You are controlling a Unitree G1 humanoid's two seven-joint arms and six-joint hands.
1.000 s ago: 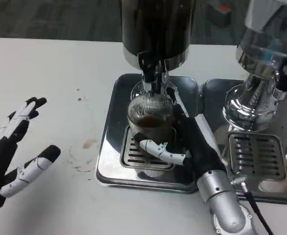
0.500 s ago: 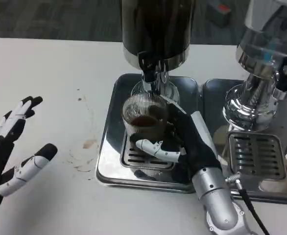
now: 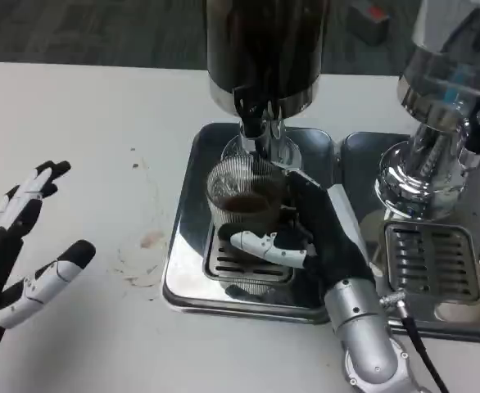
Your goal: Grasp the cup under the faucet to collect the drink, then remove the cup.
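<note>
A ribbed clear glass cup [image 3: 242, 199] with dark drink in it stands over the drip grate [image 3: 224, 264], just below the faucet [image 3: 253, 115] of the dark dispenser [image 3: 264, 45]. My right hand [image 3: 310, 236] grips the cup from its right side, with one white finger wrapped across the front under it. My left hand [image 3: 19, 246] hovers over the table at the far left, its fingers spread and nothing in it.
The cup and grate sit on a steel tray [image 3: 181, 246]. A second chrome dispenser [image 3: 436, 106] with its own grate [image 3: 432, 262] stands to the right. Brown drip stains [image 3: 146, 244] mark the white table left of the tray.
The cup, held by my right hand, shifted slightly left and toward the back under the faucet a second ago, then stayed. My left hand drifted a little left.
</note>
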